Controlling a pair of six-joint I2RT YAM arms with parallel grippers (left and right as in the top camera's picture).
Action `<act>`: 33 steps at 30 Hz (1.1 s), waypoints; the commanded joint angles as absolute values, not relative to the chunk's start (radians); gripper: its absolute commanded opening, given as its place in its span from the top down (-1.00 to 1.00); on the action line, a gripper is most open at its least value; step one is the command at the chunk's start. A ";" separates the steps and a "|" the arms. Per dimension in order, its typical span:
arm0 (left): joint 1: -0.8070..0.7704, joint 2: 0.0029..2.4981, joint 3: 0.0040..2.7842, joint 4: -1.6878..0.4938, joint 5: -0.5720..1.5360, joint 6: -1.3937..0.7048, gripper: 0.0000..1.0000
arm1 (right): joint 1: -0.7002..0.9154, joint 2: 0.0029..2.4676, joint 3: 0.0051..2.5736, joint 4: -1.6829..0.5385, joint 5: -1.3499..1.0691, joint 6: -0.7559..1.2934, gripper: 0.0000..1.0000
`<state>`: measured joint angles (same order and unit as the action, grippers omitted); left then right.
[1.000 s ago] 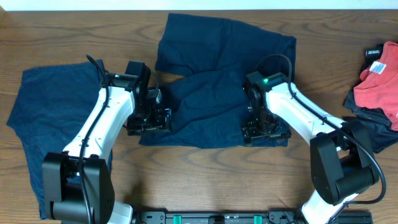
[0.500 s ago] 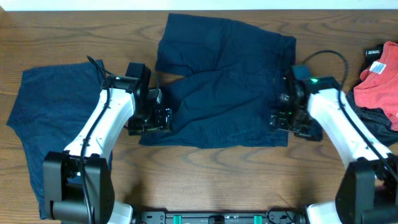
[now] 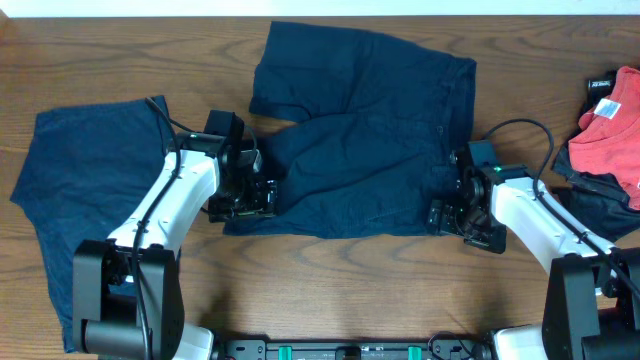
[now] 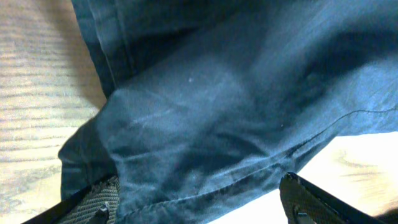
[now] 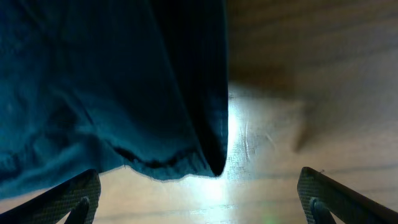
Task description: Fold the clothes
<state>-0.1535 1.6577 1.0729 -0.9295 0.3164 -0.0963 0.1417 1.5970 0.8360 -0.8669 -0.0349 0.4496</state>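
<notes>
The clothes include two navy pieces. A wrinkled, partly doubled-over garment (image 3: 360, 150) lies mid-table, and a flatter navy cloth (image 3: 85, 200) lies at the left. My left gripper (image 3: 247, 200) sits at the middle garment's lower left corner. It is open, and the stitched hem (image 4: 205, 186) runs between its fingers (image 4: 93, 199). My right gripper (image 3: 452, 215) is at the lower right corner, open wide. In the right wrist view the cloth corner (image 5: 208, 158) hangs just ahead of its gap, with bare wood between the fingers (image 5: 336, 199).
A red garment (image 3: 612, 125) lies on dark cloth (image 3: 600, 205) at the right edge, with a small black tag (image 3: 602, 84) above it. The wooden table (image 3: 340, 280) shows bare in front of the garment. The arms' bases stand at the front edge.
My right arm has swung right, from on top of the garment's lower right part to just beside its right edge, and its jaws have spread wider. The left arm has barely shifted.
</notes>
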 commanded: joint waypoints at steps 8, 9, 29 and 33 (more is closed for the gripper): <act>-0.154 1.648 1.076 -0.878 0.329 -0.091 -0.68 | 0.158 1.576 0.831 -0.750 0.120 0.633 -0.88; -0.154 1.648 1.076 -0.874 0.329 -0.091 -0.69 | 0.158 1.576 0.831 -0.733 0.124 0.649 -0.84; -0.154 1.648 1.067 -0.842 0.320 -0.089 -0.60 | 0.158 1.576 0.768 -0.592 0.158 0.808 -0.46; -0.154 1.648 1.039 -0.816 0.302 -0.090 -0.54 | 0.158 1.576 0.738 -0.553 0.158 0.815 -0.32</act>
